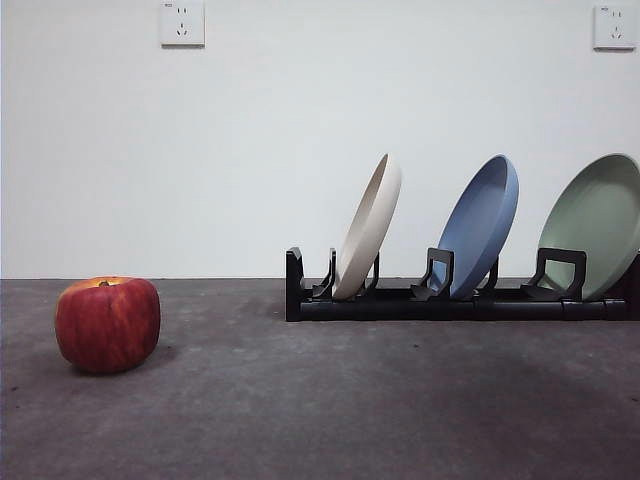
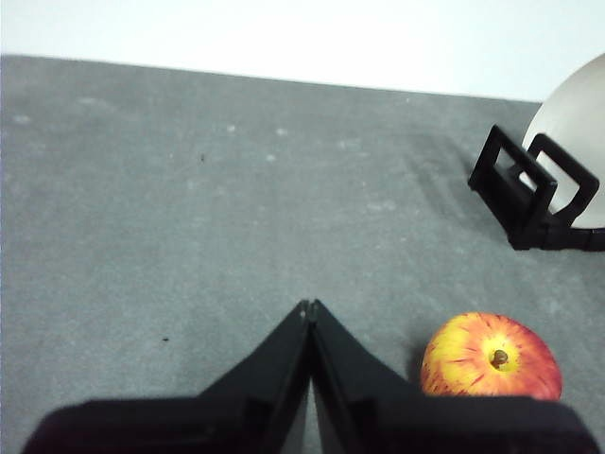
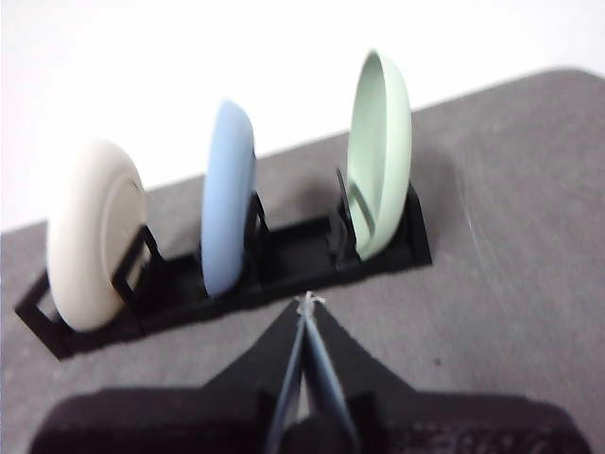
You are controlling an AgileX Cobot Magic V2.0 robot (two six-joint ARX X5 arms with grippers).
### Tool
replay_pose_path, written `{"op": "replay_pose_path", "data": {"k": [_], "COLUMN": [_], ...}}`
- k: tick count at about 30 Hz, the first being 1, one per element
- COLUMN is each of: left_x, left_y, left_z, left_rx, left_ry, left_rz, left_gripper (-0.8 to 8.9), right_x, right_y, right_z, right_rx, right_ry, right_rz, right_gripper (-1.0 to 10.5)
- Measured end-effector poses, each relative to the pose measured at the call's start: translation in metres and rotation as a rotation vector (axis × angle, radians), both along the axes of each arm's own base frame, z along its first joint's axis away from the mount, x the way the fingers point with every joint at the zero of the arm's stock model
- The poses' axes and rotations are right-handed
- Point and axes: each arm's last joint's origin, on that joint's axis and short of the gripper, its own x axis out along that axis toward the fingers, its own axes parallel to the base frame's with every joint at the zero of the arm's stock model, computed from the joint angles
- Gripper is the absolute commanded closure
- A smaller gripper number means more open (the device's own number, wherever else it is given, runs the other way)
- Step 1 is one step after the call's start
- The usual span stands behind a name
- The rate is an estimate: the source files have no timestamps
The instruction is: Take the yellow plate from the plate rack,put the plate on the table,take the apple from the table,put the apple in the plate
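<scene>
Two end effectors closed (empty), left end effector (image 2: 308,307), right end effector (image 3: 306,301), three plates, one apple (image 1: 108,323)

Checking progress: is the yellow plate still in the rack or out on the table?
In the rack: the yellow plate stands tilted in the plate rack.

– What is the surface like?
– The table (image 1: 330,410) is dark grey, rough and mottled.
– And what rests on it?
– The apple (image 1: 108,324) stands at the left, well apart from the plate rack (image 1: 440,302) lying at the right
</scene>
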Motion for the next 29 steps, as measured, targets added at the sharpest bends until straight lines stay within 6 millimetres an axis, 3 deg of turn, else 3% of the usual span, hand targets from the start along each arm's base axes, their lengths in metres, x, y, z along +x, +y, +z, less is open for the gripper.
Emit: {"op": "replay_pose_path", "data": {"k": [6, 29], "left_x": [0.0053, 0.0047], "left_y": [-0.0013, -0.0015], "left_z": [0.0026, 0.008], "left_rx": [-0.012, -0.015], "left_ry": [-0.025, -0.033], "left_rz": [-0.035, -0.042], "left_gripper": [8.21, 8.21], "right_x": [0.0073, 0.006], "right_y": [0.0017, 0.0022], "right_z": [-0.0053, 0.0045], "right_rx": [-0.01, -0.009], "right_ry": [0.066, 0.036], "right_rz": [0.048, 0.068], "right_gripper": [9.6, 9.6]}}
